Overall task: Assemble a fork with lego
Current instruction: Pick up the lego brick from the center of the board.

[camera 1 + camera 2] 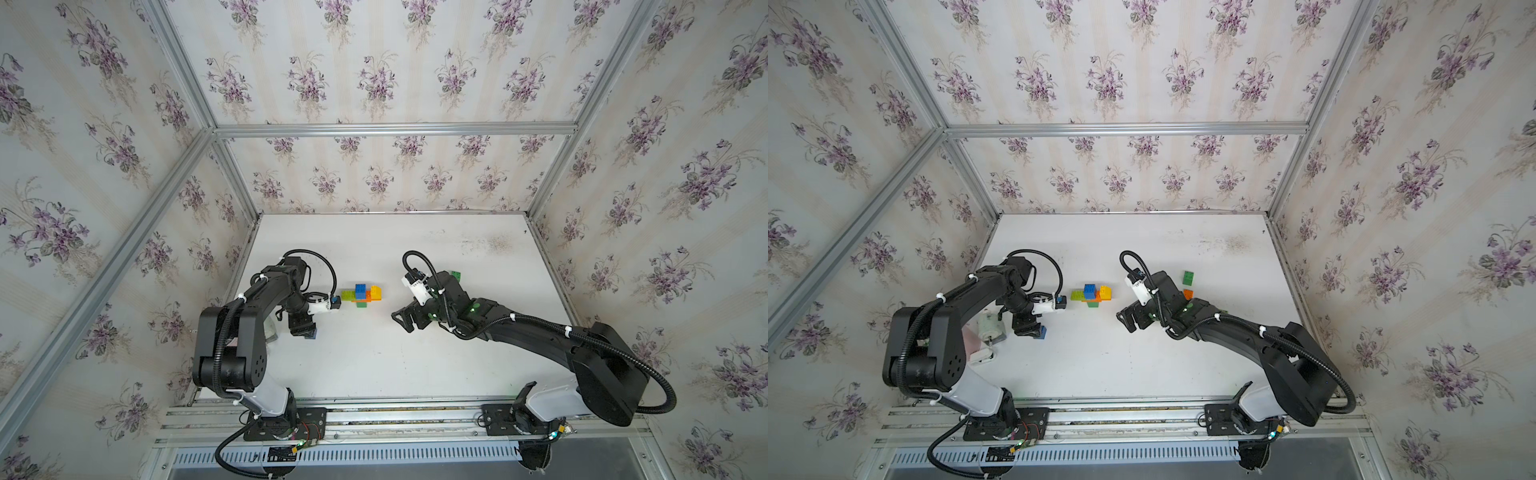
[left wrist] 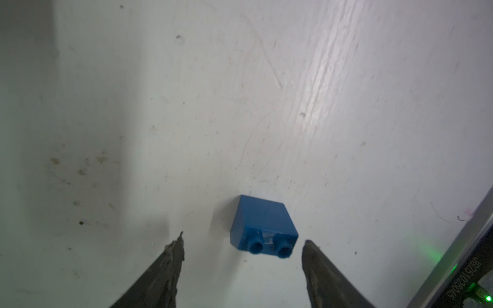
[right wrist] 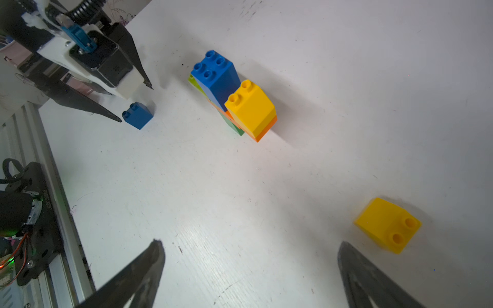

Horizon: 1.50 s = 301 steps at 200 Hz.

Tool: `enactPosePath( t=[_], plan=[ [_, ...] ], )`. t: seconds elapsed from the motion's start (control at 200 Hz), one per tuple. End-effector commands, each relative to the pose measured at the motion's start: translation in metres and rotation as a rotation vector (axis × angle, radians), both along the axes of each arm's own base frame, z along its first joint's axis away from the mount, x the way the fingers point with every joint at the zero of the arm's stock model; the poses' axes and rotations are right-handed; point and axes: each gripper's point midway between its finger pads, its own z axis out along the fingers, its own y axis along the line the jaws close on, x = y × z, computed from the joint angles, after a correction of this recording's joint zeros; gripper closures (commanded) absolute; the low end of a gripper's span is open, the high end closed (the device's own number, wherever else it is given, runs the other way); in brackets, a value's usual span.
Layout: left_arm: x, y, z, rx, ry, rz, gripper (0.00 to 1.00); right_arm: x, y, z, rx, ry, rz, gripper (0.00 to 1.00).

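Observation:
A joined lego cluster (image 1: 360, 294) (image 1: 1091, 294) (image 3: 234, 98) of blue, yellow, orange and green bricks stands mid-table. A small blue brick (image 2: 262, 226) (image 3: 137, 116) (image 1: 1041, 331) sits on the table, studs up. My left gripper (image 2: 244, 238) (image 1: 305, 330) hangs over it, open, one finger on each side, neither touching it. My right gripper (image 3: 250, 243) (image 1: 401, 322) is wide open over bare table to the right of the cluster. A loose yellow brick (image 3: 388, 225) lies just outside one of its fingertips (image 3: 346, 253).
A green brick (image 1: 1188, 277) and an orange brick (image 1: 1188, 294) lie behind the right arm. A white motor-like object (image 1: 988, 328) sits at the left edge behind the left arm. Papered walls close three sides; the metal rail (image 1: 374, 419) runs along the front.

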Motion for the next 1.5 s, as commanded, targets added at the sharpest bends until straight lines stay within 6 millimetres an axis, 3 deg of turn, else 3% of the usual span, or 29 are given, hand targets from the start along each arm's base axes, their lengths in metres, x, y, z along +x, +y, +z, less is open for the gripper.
enactPosePath(
  t=[0.0, 0.22, 0.57, 0.814, 1.094, 1.229, 1.309, 1.499],
  plan=[
    [-0.008, 0.001, -0.005, 0.005, 0.019, -0.022, 0.33, 0.001, 0.001, -0.002, 0.003, 0.019, -0.009, 0.00],
    [-0.015, 0.003, -0.012, 0.014, 0.029, -0.012, 0.40, 0.004, 0.001, -0.006, -0.009, 0.037, -0.014, 0.00],
    [0.000, -0.003, -0.010, -0.004, -0.016, -0.008, 0.44, 0.002, 0.005, -0.014, -0.014, 0.074, -0.001, 0.00],
    [-0.009, -0.003, -0.015, 0.006, 0.022, -0.026, 0.57, 0.000, 0.005, -0.022, -0.035, 0.097, 0.004, 0.00],
    [0.000, -0.004, -0.010, 0.010, -0.003, 0.029, 0.69, 0.002, 0.006, -0.020, -0.040, 0.099, 0.010, 0.00],
    [0.007, -0.005, -0.005, 0.007, -0.029, 0.090, 0.71, 0.003, 0.005, -0.013, -0.025, 0.083, 0.002, 0.00],
    [0.010, -0.007, 0.001, -0.003, -0.044, 0.126, 0.78, 0.003, 0.006, -0.007, 0.000, 0.083, -0.007, 0.00],
    [0.021, -0.014, 0.025, -0.028, -0.120, 0.169, 0.77, 0.008, -0.003, 0.001, 0.004, 0.044, -0.065, 0.00]
  ],
)
